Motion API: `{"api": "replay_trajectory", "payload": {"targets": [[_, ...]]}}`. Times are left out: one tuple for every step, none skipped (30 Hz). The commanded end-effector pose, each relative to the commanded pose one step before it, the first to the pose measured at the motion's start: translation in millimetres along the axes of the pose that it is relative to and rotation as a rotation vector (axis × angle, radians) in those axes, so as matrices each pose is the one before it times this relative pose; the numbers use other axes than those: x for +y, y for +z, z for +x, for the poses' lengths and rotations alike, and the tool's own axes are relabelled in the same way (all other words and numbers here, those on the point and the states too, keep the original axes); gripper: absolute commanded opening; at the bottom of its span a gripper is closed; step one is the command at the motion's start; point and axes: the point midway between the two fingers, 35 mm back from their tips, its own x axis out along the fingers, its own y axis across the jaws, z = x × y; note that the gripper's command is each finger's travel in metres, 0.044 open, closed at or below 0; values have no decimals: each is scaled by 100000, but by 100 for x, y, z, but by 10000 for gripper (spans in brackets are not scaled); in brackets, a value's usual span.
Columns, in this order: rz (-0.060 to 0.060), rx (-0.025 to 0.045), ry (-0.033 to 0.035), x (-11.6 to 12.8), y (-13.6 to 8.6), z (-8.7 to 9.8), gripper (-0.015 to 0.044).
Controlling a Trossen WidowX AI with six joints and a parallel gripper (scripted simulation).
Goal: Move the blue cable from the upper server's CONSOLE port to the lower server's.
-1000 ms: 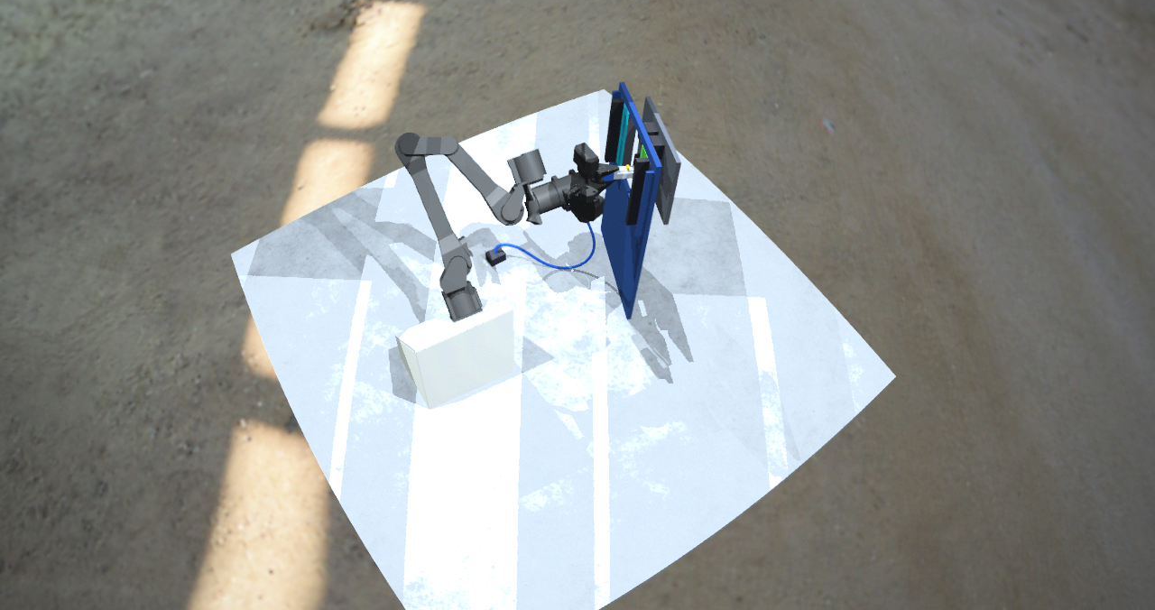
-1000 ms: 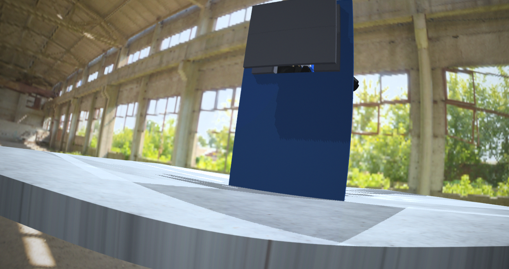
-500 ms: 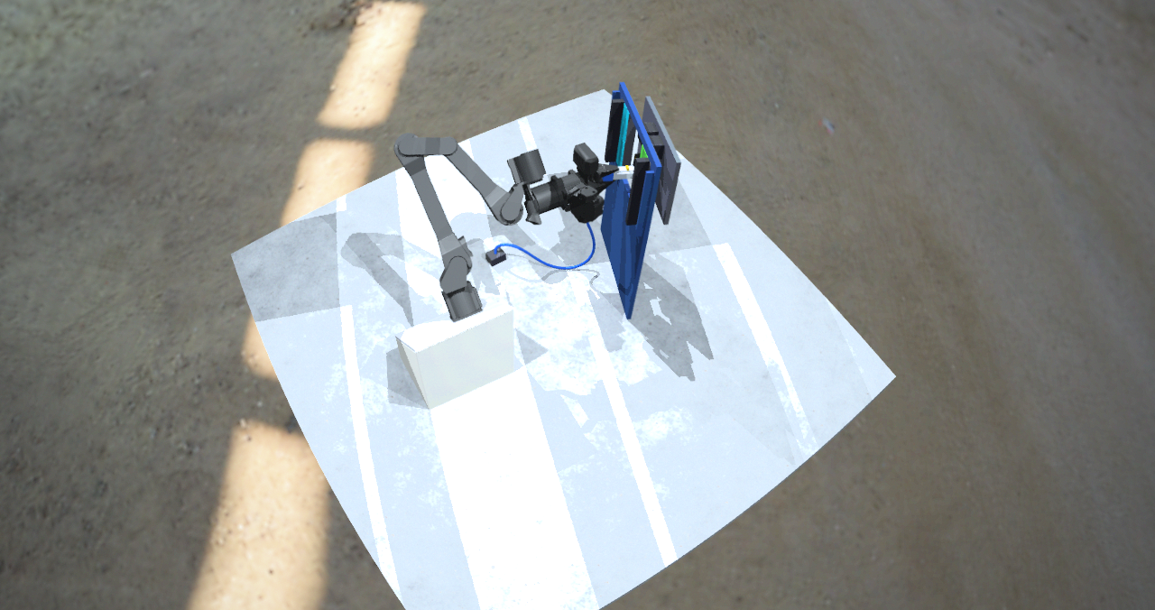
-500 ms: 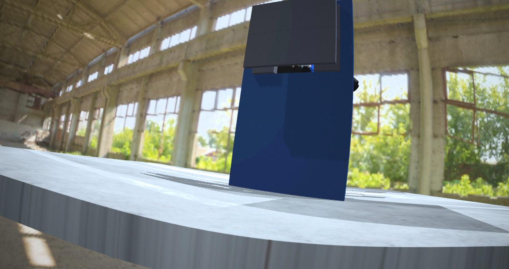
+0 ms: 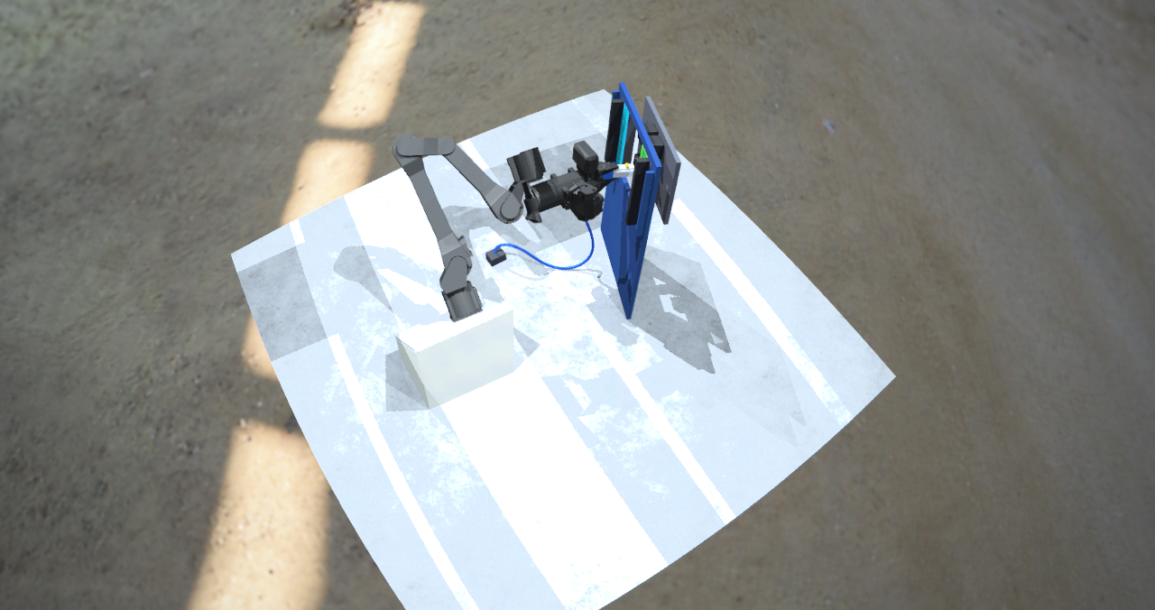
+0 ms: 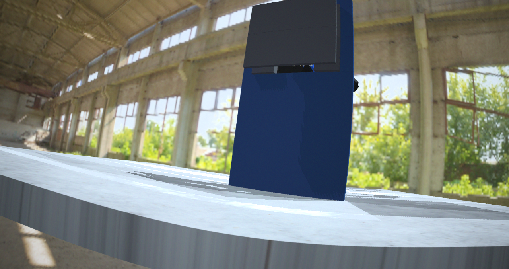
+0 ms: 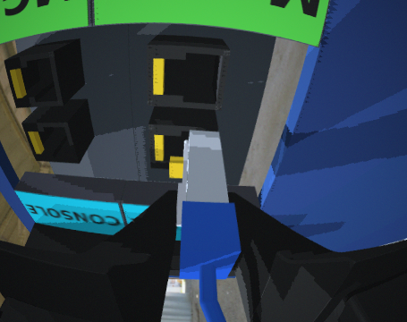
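We have our tool (image 5: 611,171) (image 7: 201,200) clamped on the blue-and-grey rectangular plug (image 5: 623,170) (image 7: 209,176), which looks unplugged, its nose before a black, yellow-striped port (image 7: 159,148). Lower CONSOLE insertion and release seemingly remain.

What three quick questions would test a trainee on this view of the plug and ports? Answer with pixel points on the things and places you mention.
1. Multiple choice: what is the gripper (image 5: 620,169) (image 7: 201,200) doing?
A) standing open, holding nothing
B) shut on the plug (image 7: 209,239)
C) shut on the cyan label strip

2. True or false: in the wrist view, the green label strip (image 7: 203,22) is at the bottom of the picture, below the ports.

3. Fill in the blank: the cable (image 5: 571,268) (image 7: 208,291) coming out of the plug is ____ in colour.

Key: 1 B; 2 false; 3 blue
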Motion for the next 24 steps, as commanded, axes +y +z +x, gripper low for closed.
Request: {"api": "replay_trajectory", "payload": {"targets": [[211,56,860,241,-119,-17,0],[0,0,0,0,0,0,0],[0,0,0,0,0,0,0],[0,0,0,0,0,0,0],[0,0,0,0,0,0,0],[0,0,0,0,0,0,0],[0,0,0,0,0,0,0],[0,0,0,0,0,0,0],[0,0,0,0,0,0,0],[0,0,0,0,0,0,0],[0,0,0,0,0,0,0],[-1,0,2,7,-6,2,0],[-2,1,6,20,-17,7,0],[-2,1,8,26,-23,9,0],[-4,1,12,41,-36,14,0],[-4,1,13,45,-40,15,0],[-4,1,11,37,-33,12,0],[-2,1,6,23,-20,7,0],[-1,0,2,8,-7,2,0],[0,1,2,15,-13,5,0],[-1,2,4,31,-26,10,0],[-1,2,5,32,-26,10,0],[-1,3,6,41,-34,13,0],[-1,3,6,38,-32,12,0]]}}
